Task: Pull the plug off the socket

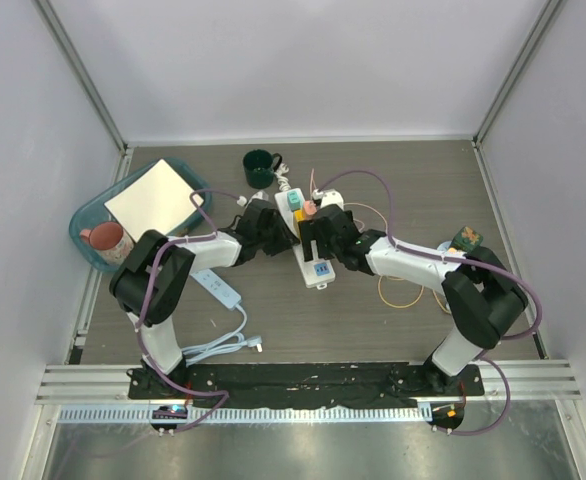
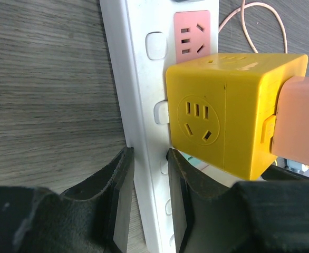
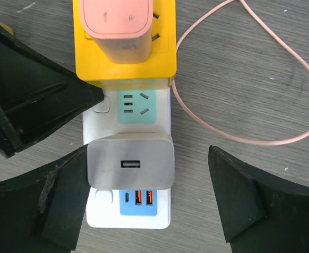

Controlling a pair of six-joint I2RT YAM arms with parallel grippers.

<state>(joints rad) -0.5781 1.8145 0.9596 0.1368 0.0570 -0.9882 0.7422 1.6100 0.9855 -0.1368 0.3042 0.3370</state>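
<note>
While the left gripper (image 2: pixel 148 161) pinches the white power strip (image 2: pixel 136 79) tight, the right gripper (image 3: pixel 148 154) sits wide open (one finger each side) around the gray plug (image 3: pixel 131 171), plugged into that strip.

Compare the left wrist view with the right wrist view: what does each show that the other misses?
Left wrist only: a pink socket and the round side socket of the yellow cube adapter.
Right wrist only: the grey USB charger between the open fingers of the right gripper, a teal socket, and the blue USB panel.
Both: the power strip, yellow cube adapter, the pink plug in it, and the pink cable.
</note>
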